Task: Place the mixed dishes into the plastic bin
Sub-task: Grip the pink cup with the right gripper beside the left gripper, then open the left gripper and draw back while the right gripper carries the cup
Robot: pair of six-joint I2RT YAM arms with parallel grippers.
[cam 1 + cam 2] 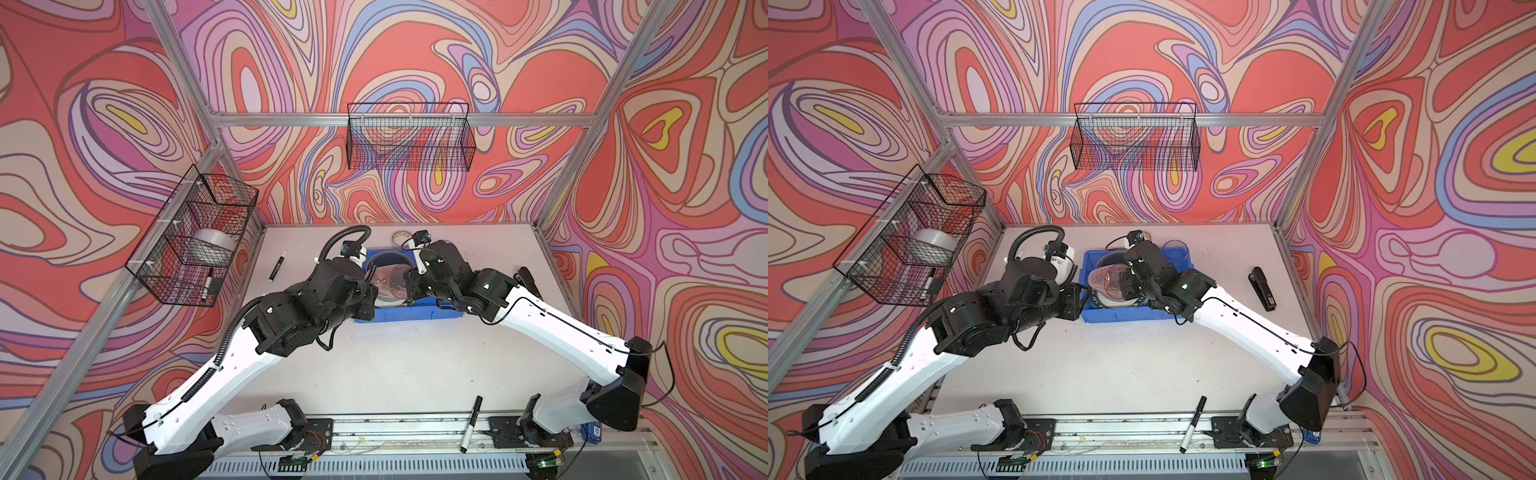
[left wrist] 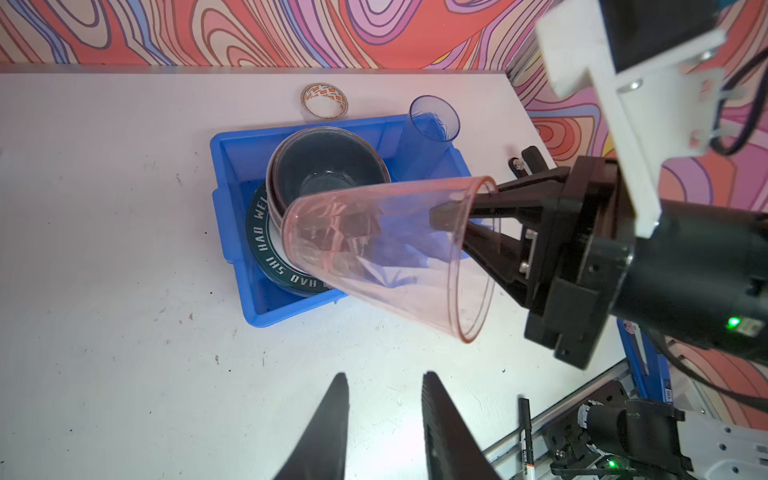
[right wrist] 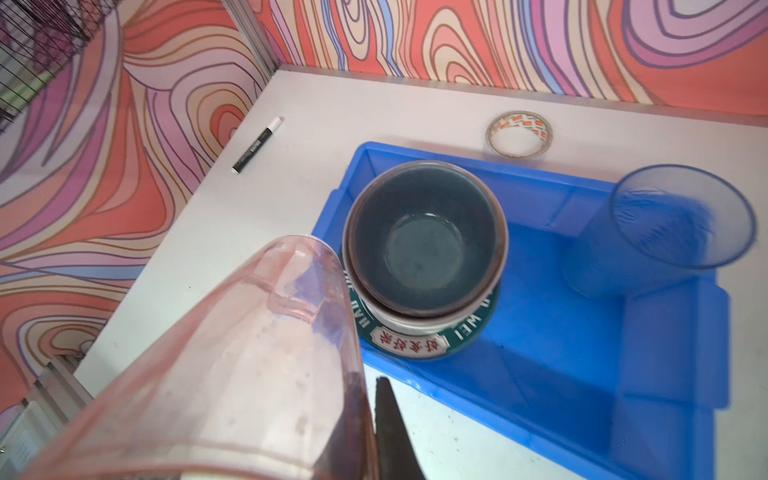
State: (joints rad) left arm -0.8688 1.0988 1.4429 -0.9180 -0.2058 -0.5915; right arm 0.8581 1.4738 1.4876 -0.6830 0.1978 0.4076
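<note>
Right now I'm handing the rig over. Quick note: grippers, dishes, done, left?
Left gripper: open, empty, by the bin.
Right gripper: shut on the pink tumbler at its rim, one finger inside. The tumbler lies tilted above the bin.
In the bin: plate with stacked bowls on it, and the blue tumbler upright in a corner.
Done: those are in.
Left: lower the pink tumbler into a bare part of the bin and release. No other dish in view outside the bin. The tape roll behind it stays.
</note>
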